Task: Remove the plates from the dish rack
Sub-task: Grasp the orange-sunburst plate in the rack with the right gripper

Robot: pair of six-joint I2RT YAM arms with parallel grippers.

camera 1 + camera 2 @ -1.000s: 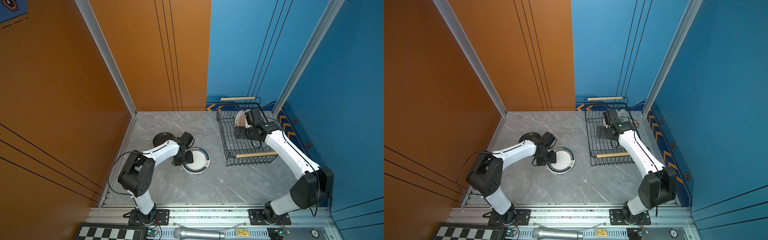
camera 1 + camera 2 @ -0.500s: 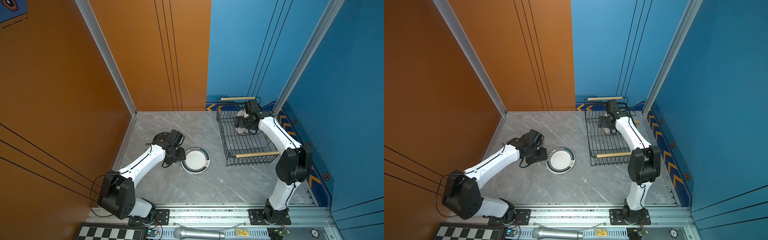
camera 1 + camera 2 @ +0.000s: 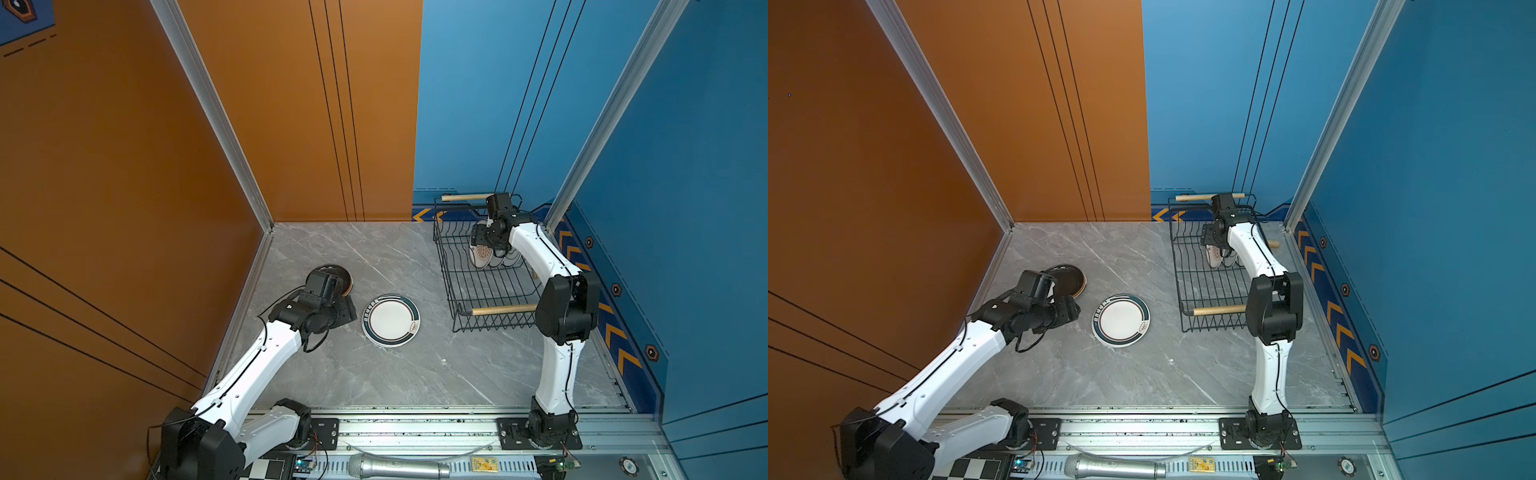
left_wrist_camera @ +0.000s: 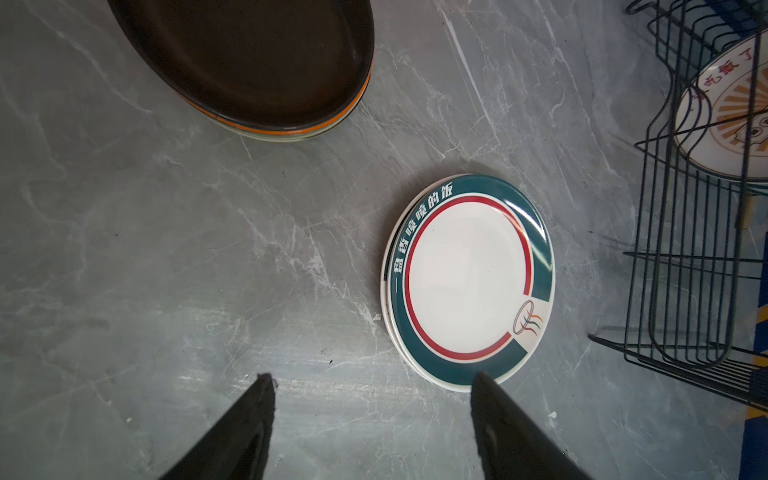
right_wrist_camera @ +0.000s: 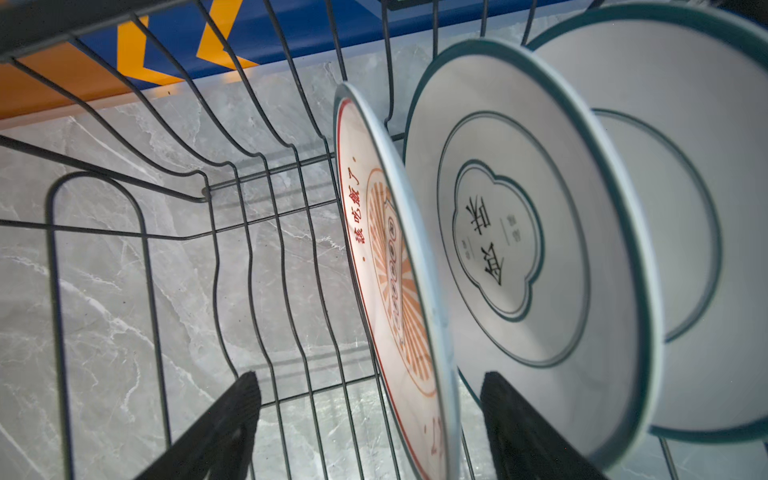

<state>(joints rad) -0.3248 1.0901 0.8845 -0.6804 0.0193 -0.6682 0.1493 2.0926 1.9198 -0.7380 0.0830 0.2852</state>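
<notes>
Left gripper (image 4: 371, 376): jaws wide apart and empty. It hangs over bare grey marble tabletop (image 4: 166, 249). In the left wrist view one fingertip (image 4: 482, 384) overlaps the edge of the teal-rimmed plate (image 4: 467, 282); contact cannot be confirmed. That plate lies flat, face up, on top of another white plate. In both top views it sits on the tabletop between the left gripper and the dish rack (image 3: 494, 322).

A stack of smaller plates (image 4: 249, 54), with a black one on top and orange and pale edges under it, lies flat on the tabletop. It is near the teal-rimmed plate but not touching it, and it sits on the left side, just beyond the left wrist (image 3: 1069, 280).

Right gripper (image 5: 370, 376): inside the dish rack, jaws spread wide and straddling the rim of the orange-printed plate (image 5: 386, 257). One finger (image 5: 216, 432) is on the printed side, with a clear gap to the plate. The other finger (image 5: 523, 432) sits in the slot between this plate and the next. Nothing is clamped.

Three plates stand on edge in the rack wires:
- the orange-printed plate;
- a white plate with a green cloud-shaped emblem (image 5: 519, 232);
- a third green-rimmed plate (image 5: 685, 208) behind it.

In a top view they stand in the far half of the rack (image 3: 482, 257).
</notes>
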